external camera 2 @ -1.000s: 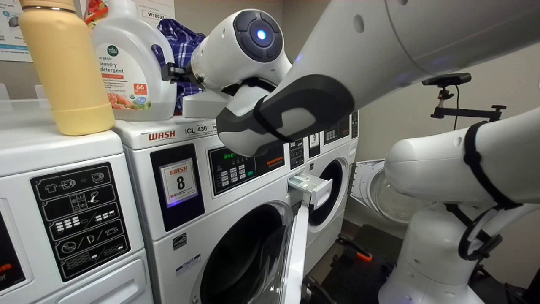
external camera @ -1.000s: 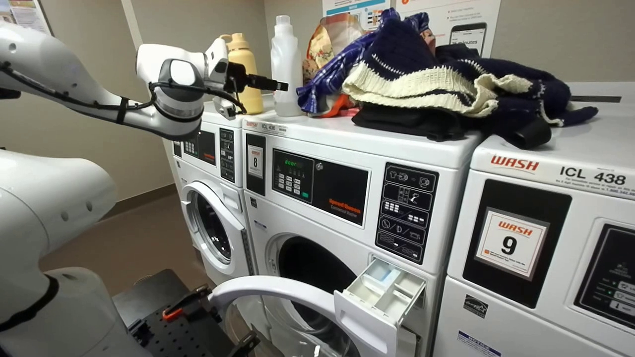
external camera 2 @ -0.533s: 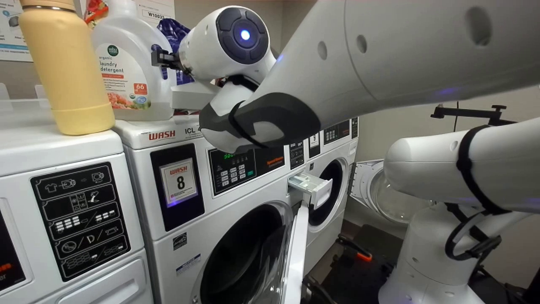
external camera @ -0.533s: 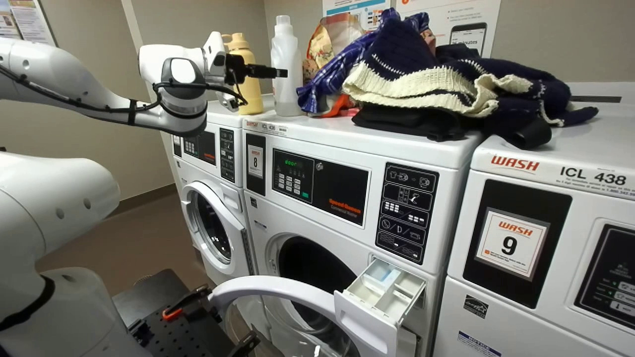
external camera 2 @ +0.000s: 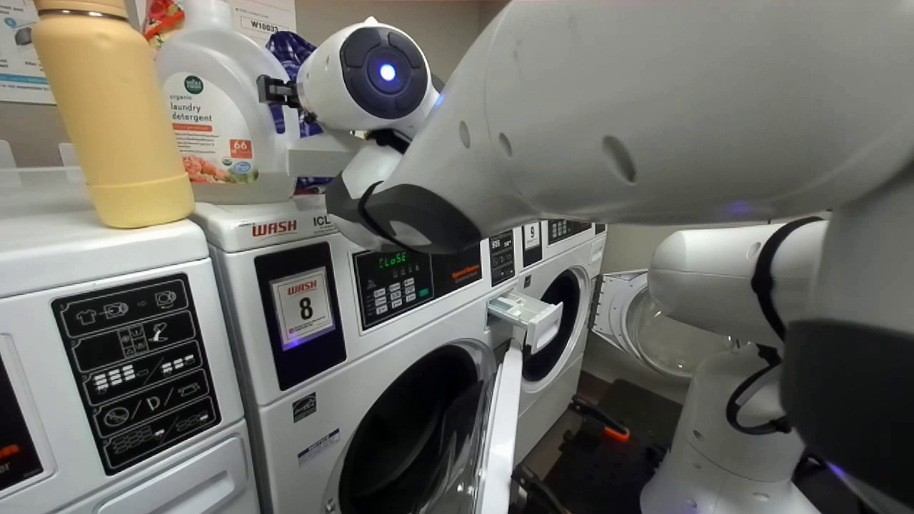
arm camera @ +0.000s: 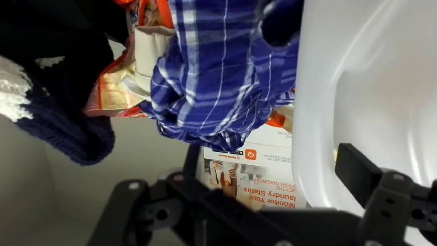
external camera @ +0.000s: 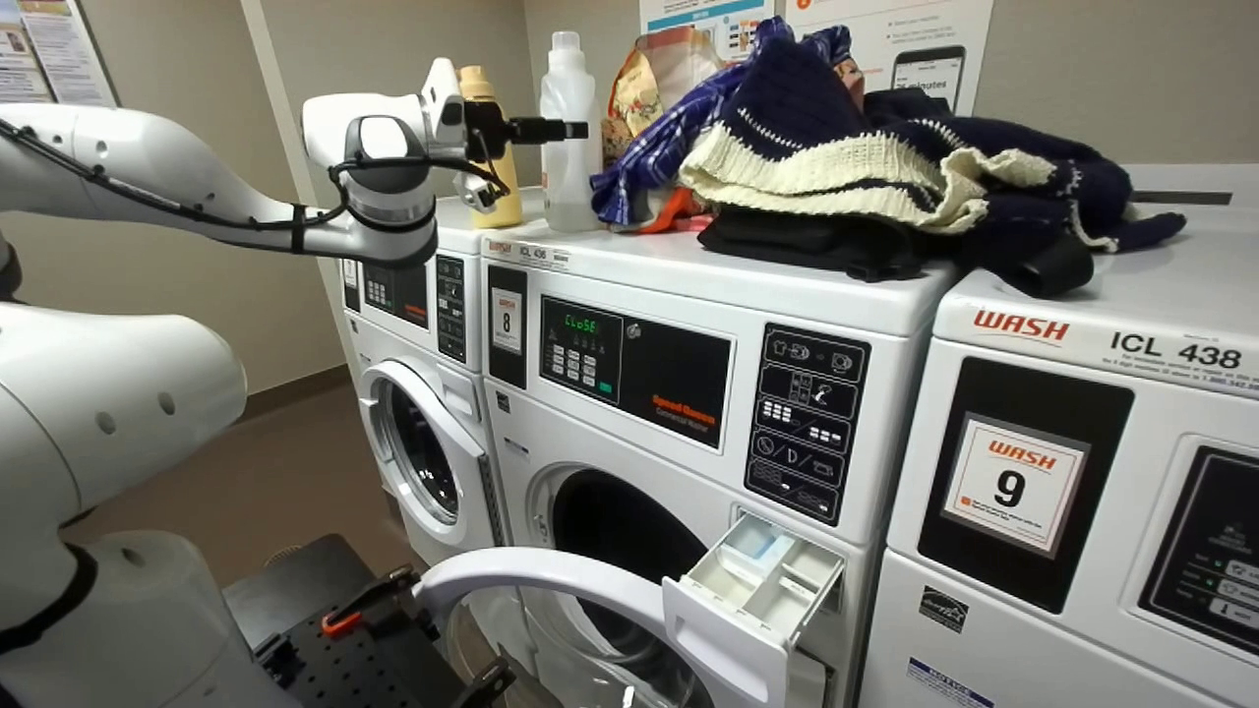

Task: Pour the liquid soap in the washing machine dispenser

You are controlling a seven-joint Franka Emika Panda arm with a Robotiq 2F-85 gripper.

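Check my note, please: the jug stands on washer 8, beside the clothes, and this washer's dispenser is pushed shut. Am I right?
Not fully: the dispenser is pulled out, as both exterior views show. The jug does stand on washer 8, beside the clothes.

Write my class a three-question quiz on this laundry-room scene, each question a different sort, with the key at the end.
1. Multiple choice. In the wrist view, the gripper is: A) shut; B) open; C) out of frame.
2. True or false: the detergent jug lies on its side.
3. Short answer: which word does the green display show on washer 8, the machine with its dispenser drawer pulled out?

Key
1. B; its jaws stand apart.
2. False; the detergent jug stands upright on top of washer 8.
3. CLOSE.
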